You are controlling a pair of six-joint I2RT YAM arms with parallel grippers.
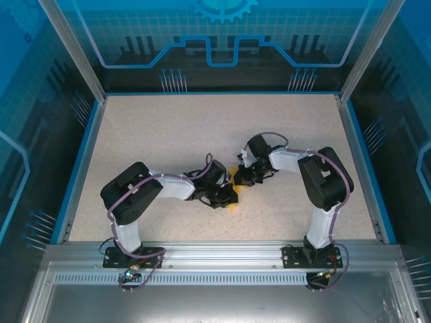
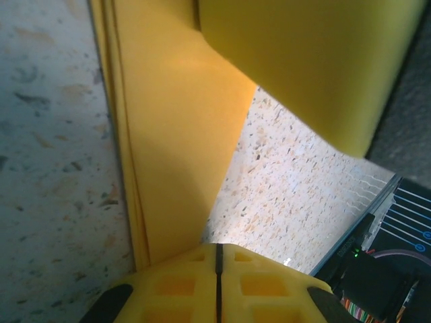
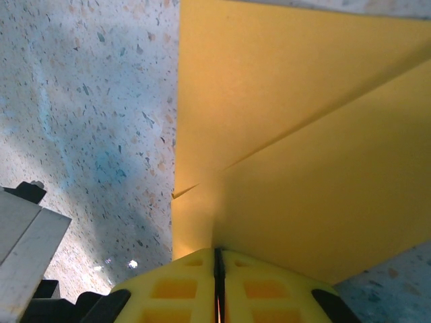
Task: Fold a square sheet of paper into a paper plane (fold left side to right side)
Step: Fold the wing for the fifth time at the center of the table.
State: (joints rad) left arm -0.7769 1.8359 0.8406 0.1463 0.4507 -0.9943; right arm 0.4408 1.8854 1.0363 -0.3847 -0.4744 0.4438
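Paper plane (image 2: 175, 134): part-folded, lying at mid-table (image 1: 168, 134) between the two arms, layered edges stacked. Pressed towards its narrow end by the closed left pincer (image 2: 217, 254); pressed down at a creased edge by the closed right pincer (image 3: 217, 254). Expect thin, light, limp stock: sags when unsupported, slides readily on the speckled surface, probably tears or takes stray creases if pulled hard. Take hold at folded edges or corners, where layers double up. Avoid the single-ply middle. Keep both pincers level to prevent skew.
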